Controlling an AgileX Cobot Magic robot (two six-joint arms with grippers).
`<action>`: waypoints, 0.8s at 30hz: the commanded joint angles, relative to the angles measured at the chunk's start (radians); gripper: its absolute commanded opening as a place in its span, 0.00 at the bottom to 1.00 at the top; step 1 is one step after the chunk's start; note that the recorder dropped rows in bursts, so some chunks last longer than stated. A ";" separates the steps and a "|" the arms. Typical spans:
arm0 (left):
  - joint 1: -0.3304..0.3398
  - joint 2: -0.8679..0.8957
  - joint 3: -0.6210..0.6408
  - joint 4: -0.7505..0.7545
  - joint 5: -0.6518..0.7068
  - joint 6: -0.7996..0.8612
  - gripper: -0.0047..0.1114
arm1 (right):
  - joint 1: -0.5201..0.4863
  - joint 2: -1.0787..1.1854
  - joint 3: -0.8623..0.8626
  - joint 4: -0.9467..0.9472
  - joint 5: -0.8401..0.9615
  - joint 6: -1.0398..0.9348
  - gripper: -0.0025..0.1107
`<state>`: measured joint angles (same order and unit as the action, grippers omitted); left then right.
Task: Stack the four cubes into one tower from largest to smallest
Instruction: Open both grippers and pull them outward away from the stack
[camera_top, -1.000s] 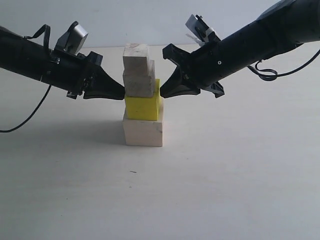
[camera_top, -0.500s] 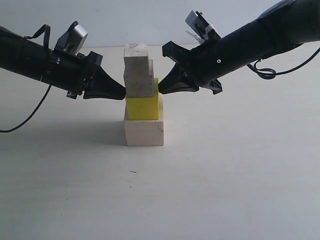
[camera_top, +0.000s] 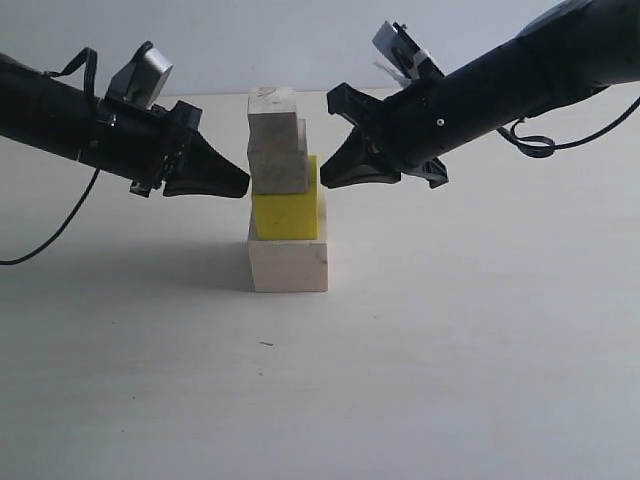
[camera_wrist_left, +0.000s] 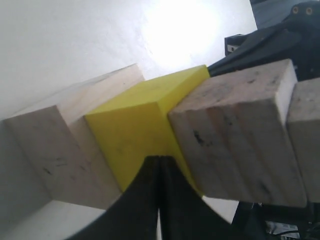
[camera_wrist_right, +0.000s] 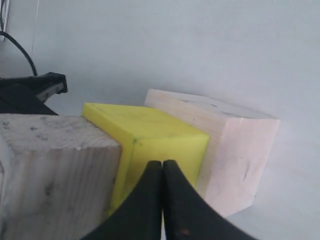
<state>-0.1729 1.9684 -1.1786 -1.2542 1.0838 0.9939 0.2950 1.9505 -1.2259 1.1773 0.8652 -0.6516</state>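
The tower (camera_top: 285, 215) stands four high between left pincer (camera_top: 244, 186) and right pincer (camera_top: 323, 181); wrist views alone show both pinched together, empty.

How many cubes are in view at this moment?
4, all in one tower: large cube at the bottom, yellow cube on it, small cube next, smallest cube on top. None looks hidden.

Pale tabletop (camera_top: 450, 380) — plain white wall (camera_top: 300, 40).
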 joint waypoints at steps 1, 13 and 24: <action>0.037 -0.031 0.003 0.003 -0.003 -0.005 0.04 | -0.026 -0.029 0.003 -0.101 -0.028 0.073 0.02; 0.051 0.009 0.067 0.035 -0.059 -0.026 0.04 | -0.030 -0.027 0.055 -0.254 -0.068 0.210 0.02; 0.025 0.042 0.156 0.014 -0.118 -0.031 0.04 | -0.028 -0.004 0.185 -0.148 -0.022 0.127 0.02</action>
<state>-0.1489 2.0080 -1.0585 -1.2148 0.9878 0.9690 0.2679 1.9700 -1.0818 0.9798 0.8376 -0.4687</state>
